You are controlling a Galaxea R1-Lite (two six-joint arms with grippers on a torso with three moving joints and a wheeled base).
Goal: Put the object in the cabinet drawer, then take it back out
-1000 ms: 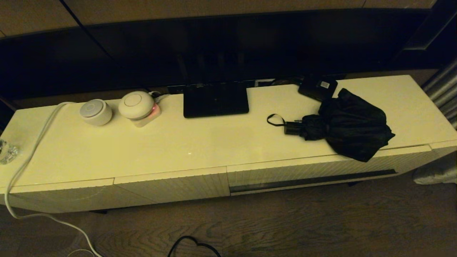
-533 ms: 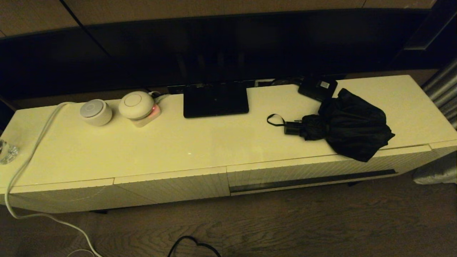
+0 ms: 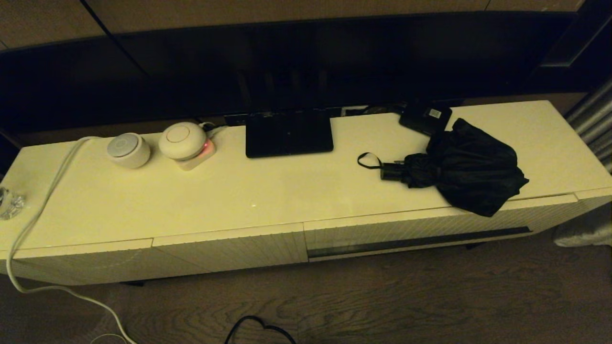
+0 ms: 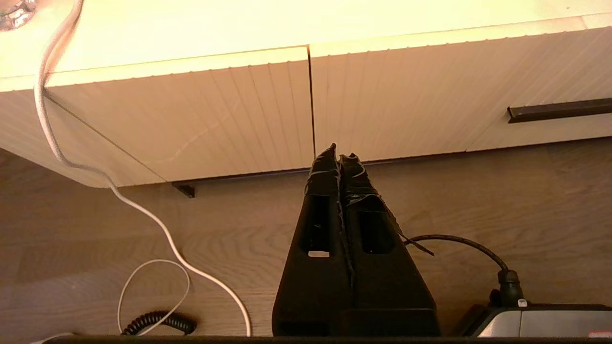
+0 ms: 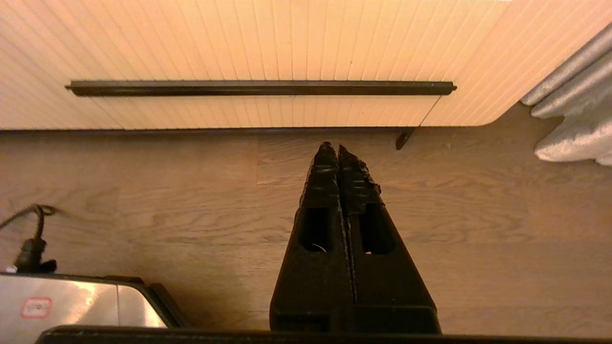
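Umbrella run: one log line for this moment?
umbrella: on cabinet top | drawer: closed | left gripper: shut, empty | right gripper: shut, empty

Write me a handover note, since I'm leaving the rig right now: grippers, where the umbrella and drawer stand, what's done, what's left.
Left gripper: shut, empty, low over the floor before the cabinet front.
Right gripper: shut, empty, low over the floor facing the drawer.
Umbrella: lying on the cabinet top, right side, fabric overhanging the front edge above the drawer, beside the small black box.
Drawer: closed.
Whether the put-in and take-out cycle has already run cannot be told from this.
If not: open the drawer, place the umbrella inside, take it back out.
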